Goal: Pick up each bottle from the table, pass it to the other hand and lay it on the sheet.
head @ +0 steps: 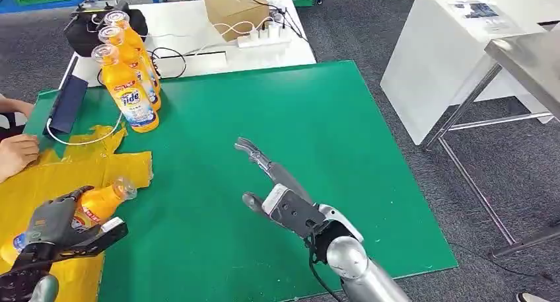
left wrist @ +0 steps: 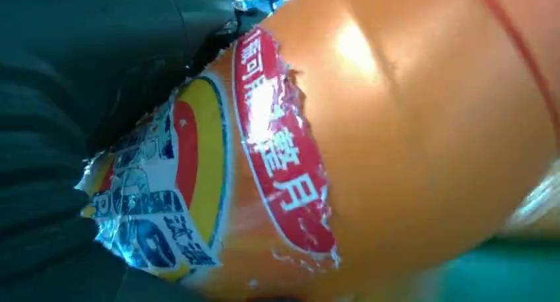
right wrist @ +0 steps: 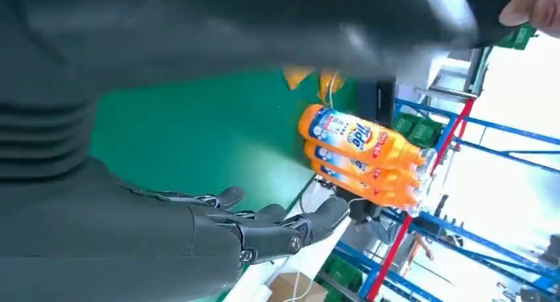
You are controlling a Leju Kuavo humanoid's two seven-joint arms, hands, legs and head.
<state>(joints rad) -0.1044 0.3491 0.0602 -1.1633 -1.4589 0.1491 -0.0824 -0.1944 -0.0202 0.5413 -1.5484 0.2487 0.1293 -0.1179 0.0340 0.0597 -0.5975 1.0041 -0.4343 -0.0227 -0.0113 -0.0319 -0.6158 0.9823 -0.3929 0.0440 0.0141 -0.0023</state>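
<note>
My left hand (head: 56,232) grips an orange bottle (head: 92,206) lying on its side over the yellow sheet (head: 39,183) at the lower left; its cap end points up and right. The left wrist view shows the bottle's orange body and red label (left wrist: 284,150) close up against the hand. Three more orange bottles (head: 129,84) stand upright in a row at the back left of the green mat (head: 297,130); in the right wrist view the bottles (right wrist: 360,150) lie beyond the fingers. My right hand (head: 277,189) hovers open over the mat's middle, fingers stretched out toward the bottles.
A person's hand (head: 16,153) rests on the sheet's left edge. A dark blue tablet (head: 66,104) with a white cable lies beside the standing bottles. Behind the mat a white table (head: 198,57) carries a cardboard box (head: 234,11) and a power strip. A white cabinet (head: 455,51) stands right.
</note>
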